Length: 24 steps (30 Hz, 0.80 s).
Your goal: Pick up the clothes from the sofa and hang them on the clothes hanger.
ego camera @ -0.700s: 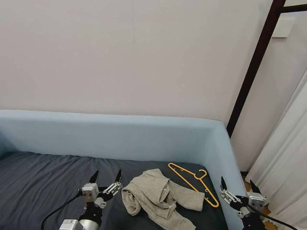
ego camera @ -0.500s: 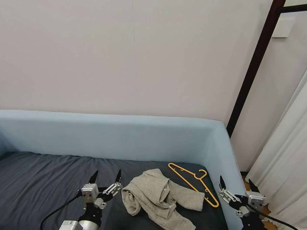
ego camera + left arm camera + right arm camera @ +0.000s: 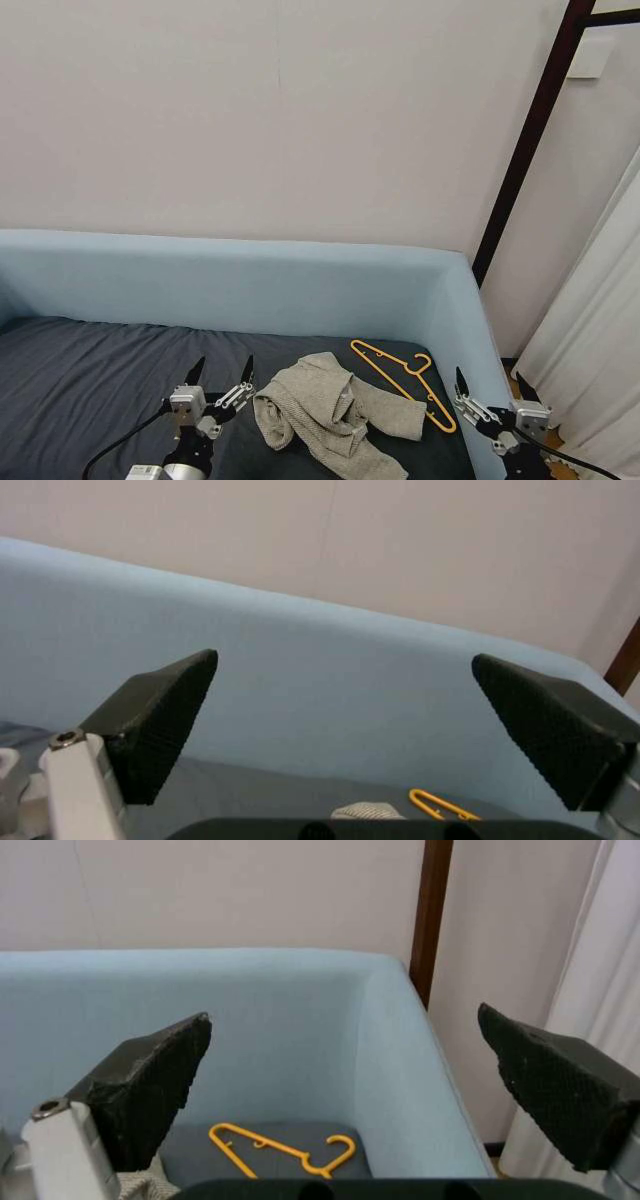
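A crumpled beige-grey garment (image 3: 330,412) lies on the dark seat of the sofa, right of centre. An orange clothes hanger (image 3: 405,382) rests flat beside it, toward the sofa's right arm; its hook end appears in the right wrist view (image 3: 285,1148) and a bit of it in the left wrist view (image 3: 440,805). My left gripper (image 3: 222,372) stands open, fingers pointing forward, just left of the garment and apart from it. Open too, my right gripper (image 3: 490,385) hovers by the right armrest, right of the hanger. Neither holds anything.
The light blue sofa (image 3: 250,285) has a tall backrest and a right armrest (image 3: 460,340). A plain wall rises behind it. A dark wooden post (image 3: 525,140) and white curtains (image 3: 595,330) stand to the right of the sofa.
Both grippers have stayed at the same height in the head view. The garment and hanger lie as before.
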Tool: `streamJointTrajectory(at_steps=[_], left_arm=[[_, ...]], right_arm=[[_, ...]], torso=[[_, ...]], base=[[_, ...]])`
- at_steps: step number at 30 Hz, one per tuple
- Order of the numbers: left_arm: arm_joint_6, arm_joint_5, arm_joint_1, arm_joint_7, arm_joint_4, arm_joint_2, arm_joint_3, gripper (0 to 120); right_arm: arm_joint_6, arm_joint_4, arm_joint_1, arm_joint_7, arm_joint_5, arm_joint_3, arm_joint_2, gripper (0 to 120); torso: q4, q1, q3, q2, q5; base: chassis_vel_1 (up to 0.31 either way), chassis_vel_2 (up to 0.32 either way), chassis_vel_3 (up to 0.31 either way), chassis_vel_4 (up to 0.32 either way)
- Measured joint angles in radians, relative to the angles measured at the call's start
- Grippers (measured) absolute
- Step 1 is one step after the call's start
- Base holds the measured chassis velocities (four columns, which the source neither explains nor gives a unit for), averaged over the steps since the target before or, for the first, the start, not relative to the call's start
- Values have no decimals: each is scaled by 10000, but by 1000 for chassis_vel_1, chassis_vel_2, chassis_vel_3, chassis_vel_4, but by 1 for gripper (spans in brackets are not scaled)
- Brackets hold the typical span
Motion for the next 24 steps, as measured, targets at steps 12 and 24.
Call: streamJointTrajectory(at_steps=[12,24], left_arm=[[74,570,159,-444,172,-31,-174,100],[-9,355,241,-844,731,75,-854,100]], right_arm=[[-163,-198,258,3,703,-105,-703,100],[-1283,-1936,2789,-871,5974,-1235,-3001,100]], torso=[[-1,-1,0,0,0],[0,0,1,-1,1]], base=[[0,0,0,0],[0,0,0,0]])
